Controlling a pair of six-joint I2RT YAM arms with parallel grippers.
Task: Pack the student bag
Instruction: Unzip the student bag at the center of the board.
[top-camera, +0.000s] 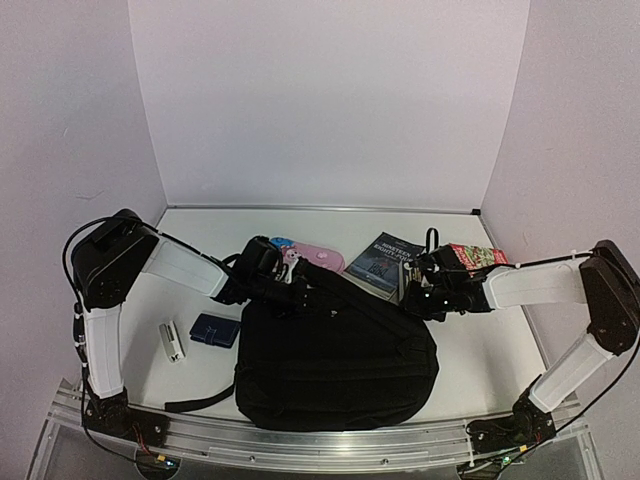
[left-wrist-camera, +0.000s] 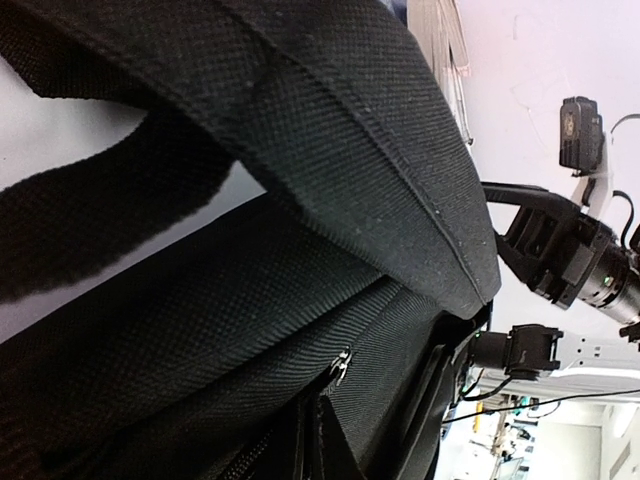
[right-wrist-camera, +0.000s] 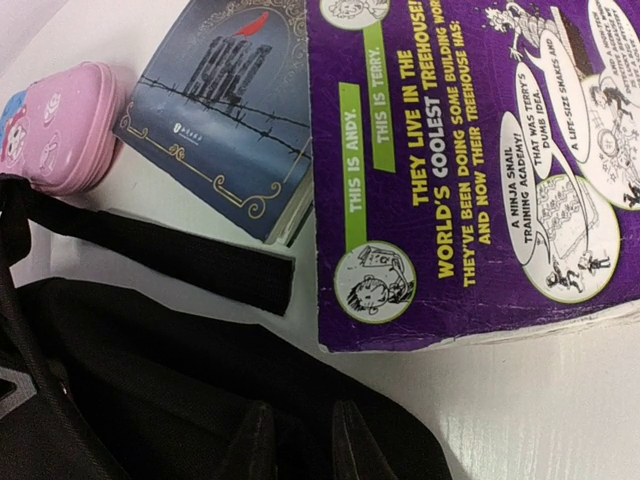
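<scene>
A: Four items are noted outside the bag (top-camera: 335, 360): a dark book (right-wrist-camera: 225, 130), a purple book (right-wrist-camera: 470, 170), a pink case (right-wrist-camera: 55, 125) and a blue pouch (top-camera: 214, 329). Packing is judged barely begun.

B: Bag condition?

A: Black, soft, laid flat mid-worktop (top-camera: 480, 350). The left tool (top-camera: 290, 287) is closed at its top edge. Whether the right tool (top-camera: 412, 292) is closed cannot be told.

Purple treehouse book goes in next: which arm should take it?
Right. The right gripper sits at the right top corner of the student bag, with the purple book just beside it. The left gripper is shut at the bag's left top edge, farther away.
</scene>
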